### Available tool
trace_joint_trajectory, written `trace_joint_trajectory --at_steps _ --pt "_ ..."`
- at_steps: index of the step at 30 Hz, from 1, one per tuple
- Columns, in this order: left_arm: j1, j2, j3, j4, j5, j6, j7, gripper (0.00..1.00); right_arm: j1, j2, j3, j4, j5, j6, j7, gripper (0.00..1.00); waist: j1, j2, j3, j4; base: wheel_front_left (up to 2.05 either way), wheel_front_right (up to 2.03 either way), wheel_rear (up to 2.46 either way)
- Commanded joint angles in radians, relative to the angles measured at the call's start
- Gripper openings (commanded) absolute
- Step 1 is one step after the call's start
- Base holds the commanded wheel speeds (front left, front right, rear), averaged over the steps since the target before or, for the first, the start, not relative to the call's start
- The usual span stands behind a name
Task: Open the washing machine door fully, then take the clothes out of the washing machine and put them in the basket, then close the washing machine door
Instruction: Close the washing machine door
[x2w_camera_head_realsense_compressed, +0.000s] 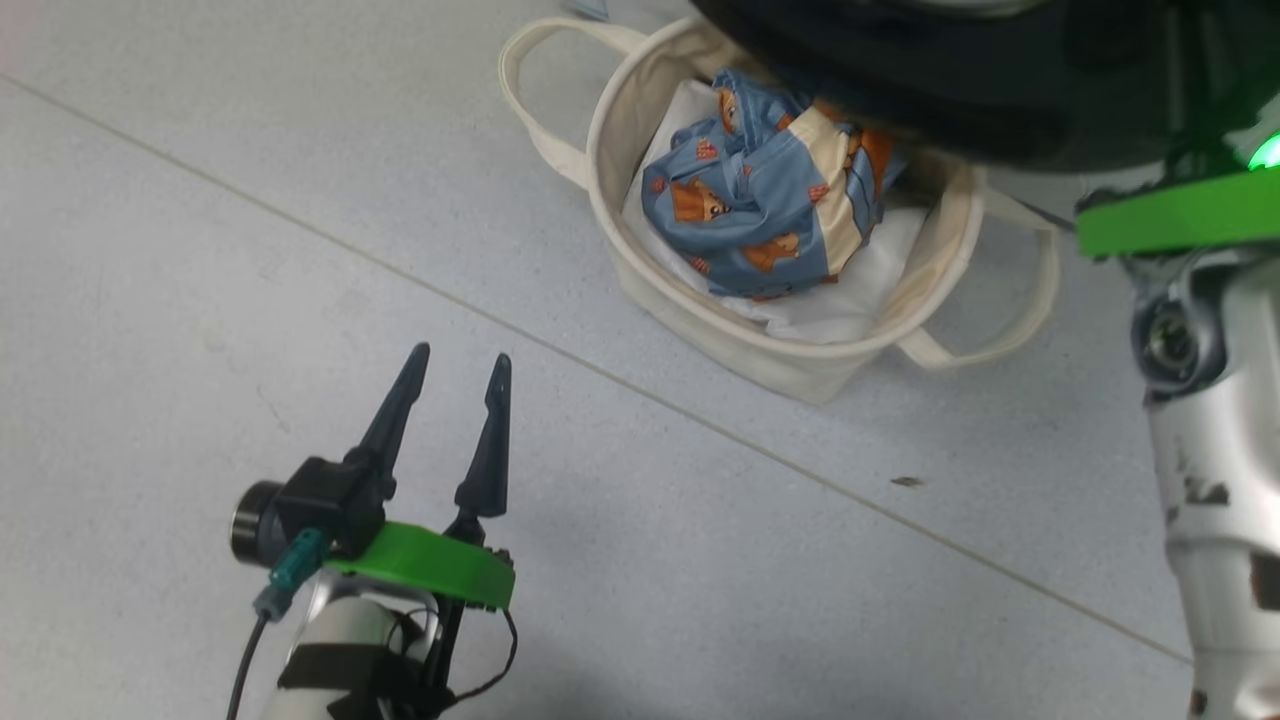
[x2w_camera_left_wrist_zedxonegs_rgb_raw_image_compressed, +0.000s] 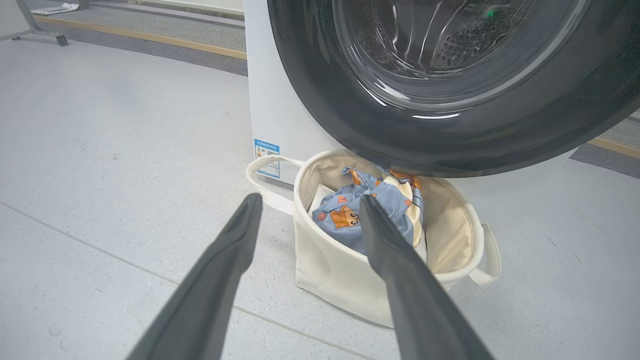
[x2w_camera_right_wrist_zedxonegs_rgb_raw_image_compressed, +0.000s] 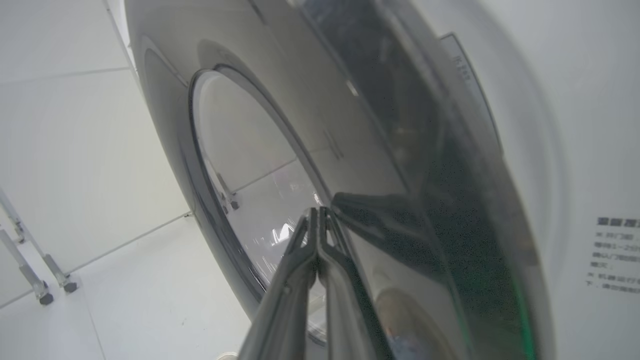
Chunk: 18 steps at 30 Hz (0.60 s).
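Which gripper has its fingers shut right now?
The right gripper: its fingers meet at the tips, at the washing machine door. The left gripper has its fingers apart, above the floor.

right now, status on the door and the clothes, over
Left gripper open, empty, over floor. Right gripper shut, tips at washing machine door. Clothes in basket. Basket close under door's lower edge.

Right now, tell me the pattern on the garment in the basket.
The garment is light blue, printed with orange cartoon bears and cream patches, clearest in the head view.
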<state>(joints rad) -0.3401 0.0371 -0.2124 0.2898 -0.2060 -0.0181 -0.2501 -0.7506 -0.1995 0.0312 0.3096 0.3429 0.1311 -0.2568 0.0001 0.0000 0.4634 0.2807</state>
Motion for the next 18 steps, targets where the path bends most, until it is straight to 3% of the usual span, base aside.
trace_joint_trajectory --at_steps 1,18 --pt "-0.018 0.013 0.030 -0.038 -0.007 0.005 -0.012 1.00 -0.039 0.010 -0.018 -0.017 0.039 0.000 -0.005 0.00 -0.0001 0.0000 0.015 0.004 0.00 0.00 0.00" --pt "-0.045 0.013 0.058 -0.094 -0.027 0.026 -0.012 1.00 -0.231 -0.001 -0.140 0.041 0.096 0.000 -0.005 0.00 -0.0001 0.0000 0.099 0.023 0.00 0.00 0.00"
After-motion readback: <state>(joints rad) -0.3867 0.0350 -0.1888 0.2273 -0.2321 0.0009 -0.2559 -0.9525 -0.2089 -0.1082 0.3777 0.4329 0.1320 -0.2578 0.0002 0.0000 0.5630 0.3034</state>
